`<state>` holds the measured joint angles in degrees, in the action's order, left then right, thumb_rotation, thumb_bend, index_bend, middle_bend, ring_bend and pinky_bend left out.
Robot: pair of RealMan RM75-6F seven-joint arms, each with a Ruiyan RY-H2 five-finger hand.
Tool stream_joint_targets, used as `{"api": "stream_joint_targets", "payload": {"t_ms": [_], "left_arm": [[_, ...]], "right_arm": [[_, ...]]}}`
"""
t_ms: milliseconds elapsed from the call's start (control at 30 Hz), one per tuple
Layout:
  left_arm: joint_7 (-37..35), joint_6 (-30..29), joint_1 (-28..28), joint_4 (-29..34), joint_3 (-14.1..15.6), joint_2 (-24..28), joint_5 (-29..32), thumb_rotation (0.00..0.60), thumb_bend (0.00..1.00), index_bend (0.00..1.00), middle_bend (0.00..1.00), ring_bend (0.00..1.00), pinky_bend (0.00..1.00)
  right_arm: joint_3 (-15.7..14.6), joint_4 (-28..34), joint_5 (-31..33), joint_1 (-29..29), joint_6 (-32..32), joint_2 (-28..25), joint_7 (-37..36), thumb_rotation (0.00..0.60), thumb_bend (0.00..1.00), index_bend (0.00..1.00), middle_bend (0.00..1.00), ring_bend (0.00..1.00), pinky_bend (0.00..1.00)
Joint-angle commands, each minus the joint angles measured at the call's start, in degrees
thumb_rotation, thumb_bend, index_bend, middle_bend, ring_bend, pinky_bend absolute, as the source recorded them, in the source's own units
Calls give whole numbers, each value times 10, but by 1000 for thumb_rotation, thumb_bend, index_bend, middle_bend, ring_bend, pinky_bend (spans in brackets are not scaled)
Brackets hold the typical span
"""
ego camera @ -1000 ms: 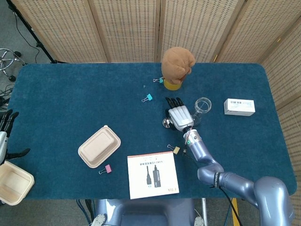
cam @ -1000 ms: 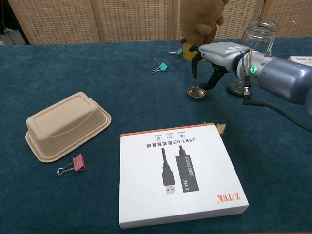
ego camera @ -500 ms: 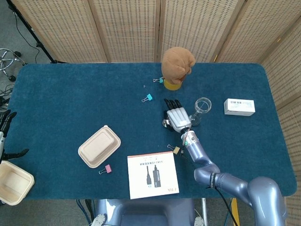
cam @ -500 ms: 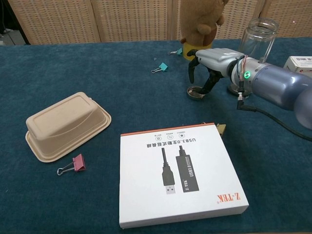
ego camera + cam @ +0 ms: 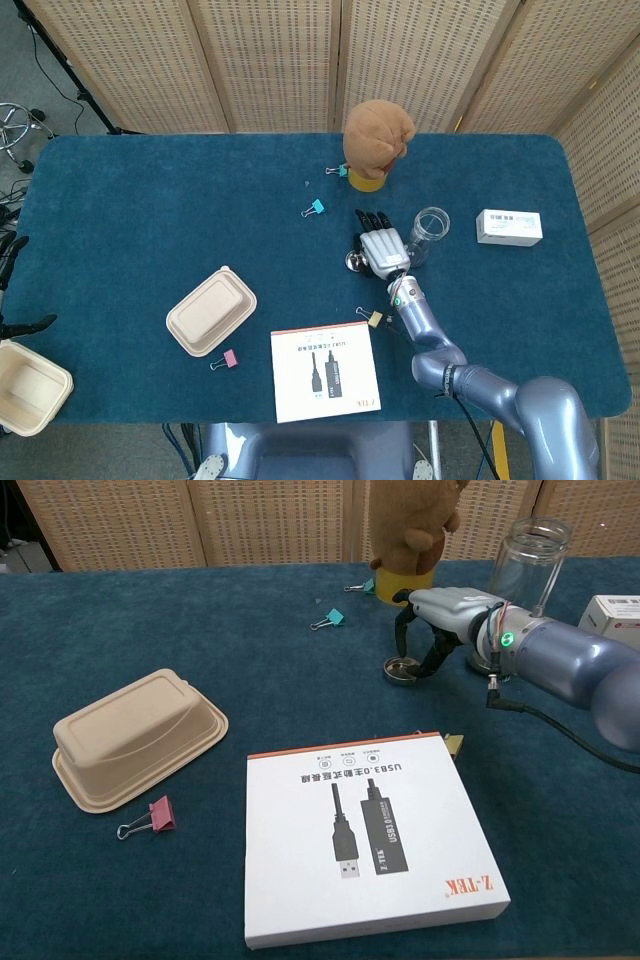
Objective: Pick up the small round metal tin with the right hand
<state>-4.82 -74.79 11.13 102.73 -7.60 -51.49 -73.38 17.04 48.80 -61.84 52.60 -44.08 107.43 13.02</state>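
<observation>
The small round metal tin (image 5: 402,668) looks light, stiff and slick, sitting low on the tabletop (image 5: 250,650). The right robot hand (image 5: 432,620) arches over it, fingers curled down around the rim, so I'd pinch opposite edges; can't tell if it's gripped yet.

From overhead, the right hand (image 5: 381,248) covers part of the small tin (image 5: 353,261); whether the fingertips (image 5: 403,648) actually touch it cannot be told. The left hand (image 5: 12,290) is cut by the frame edge (only dark fingers show). The teddy bear (image 5: 413,522) loses its head above the chest view.
</observation>
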Motion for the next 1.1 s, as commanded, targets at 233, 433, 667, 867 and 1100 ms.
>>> {"api": "stream_joint_targets", "payload": {"t_ms": [233, 433, 667, 867, 1100], "left_arm": [[-3, -2, -1, -1, -1, 0, 2, 600, 0, 0, 0, 0, 0], [-5, -2, -1, -2, -1, 1, 3, 600, 0, 0, 0, 0, 0], [-6, -1, 0, -2, -2, 1, 3, 600, 0, 0, 0, 0, 0], [-6, -3, -1, -1, -1, 1, 3, 600, 0, 0, 0, 0, 0], [-8, -2, -1, 1, 0, 3, 0, 600, 0, 0, 0, 0, 0]], "right_arm": [[4, -8, 1, 6, 7, 5, -10, 600, 409, 523, 0, 0, 0], [2, -19, 4, 7, 14, 11, -11, 600, 444, 547, 0, 0, 0], [2, -21, -4, 6, 8, 11, -19, 600, 548, 586, 0, 0, 0], [-2, -17, -9, 3, 2, 10, -18, 600, 585, 599, 0, 0, 0], [-3, 26, -36, -4, -34, -16, -24, 600, 599, 614, 0, 0, 0]]}}
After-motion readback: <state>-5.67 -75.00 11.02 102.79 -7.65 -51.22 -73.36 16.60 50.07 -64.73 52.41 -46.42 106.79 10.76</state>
